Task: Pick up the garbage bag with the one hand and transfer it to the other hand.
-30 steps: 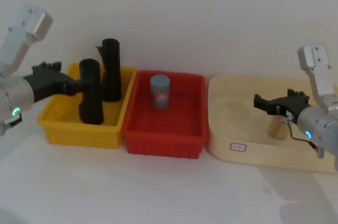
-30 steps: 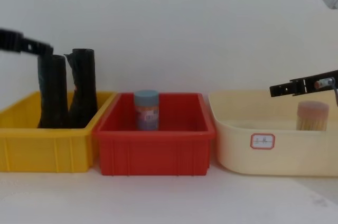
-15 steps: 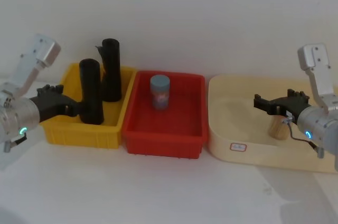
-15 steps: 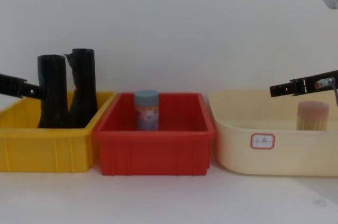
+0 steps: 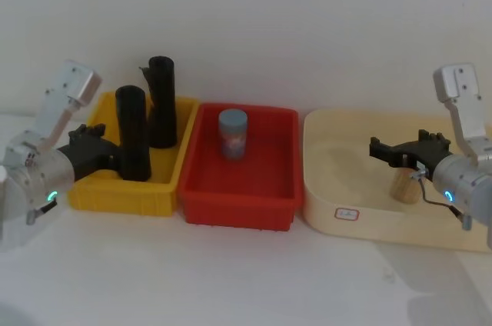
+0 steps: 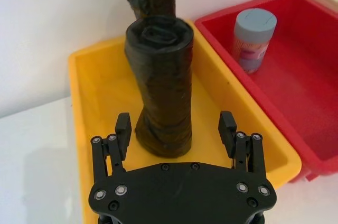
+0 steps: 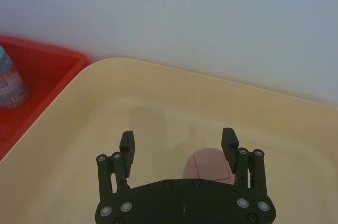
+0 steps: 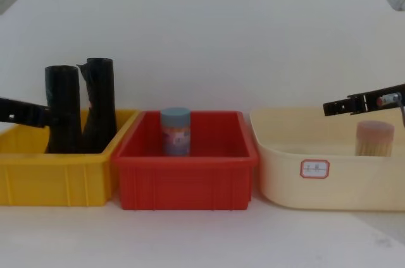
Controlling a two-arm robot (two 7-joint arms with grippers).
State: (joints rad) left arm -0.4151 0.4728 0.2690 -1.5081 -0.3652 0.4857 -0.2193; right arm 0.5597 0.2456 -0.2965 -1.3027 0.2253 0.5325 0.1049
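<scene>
Garbage bag point(image 5: 132, 134) is being straddled low down by the left gripper point(image 6: 175, 123), its jaws being held spread on either side; contact cannot be told. It is standing upright in the yellow bin point(image 5: 115, 199) at the frame's left, beside a second black roll point(image 5: 162, 103). Three containers are being carried in a row by the white table point(image 5: 231, 280) before a plain white wall point(image 5: 307, 34): the yellow bin, a red bin point(image 5: 231, 214) with one blue-capped jar point(image 5: 233, 134), and a cream tub point(image 5: 384, 226) with one tan cylinder point(image 5: 405, 184). Over that tub, the right gripper point(image 7: 178, 139) is being held with jaws spread, gripping nothing.

Btm of garbage bag point(image 8: 63, 103) hidden by yellow bin point(image 8: 57, 179) wall.
</scene>
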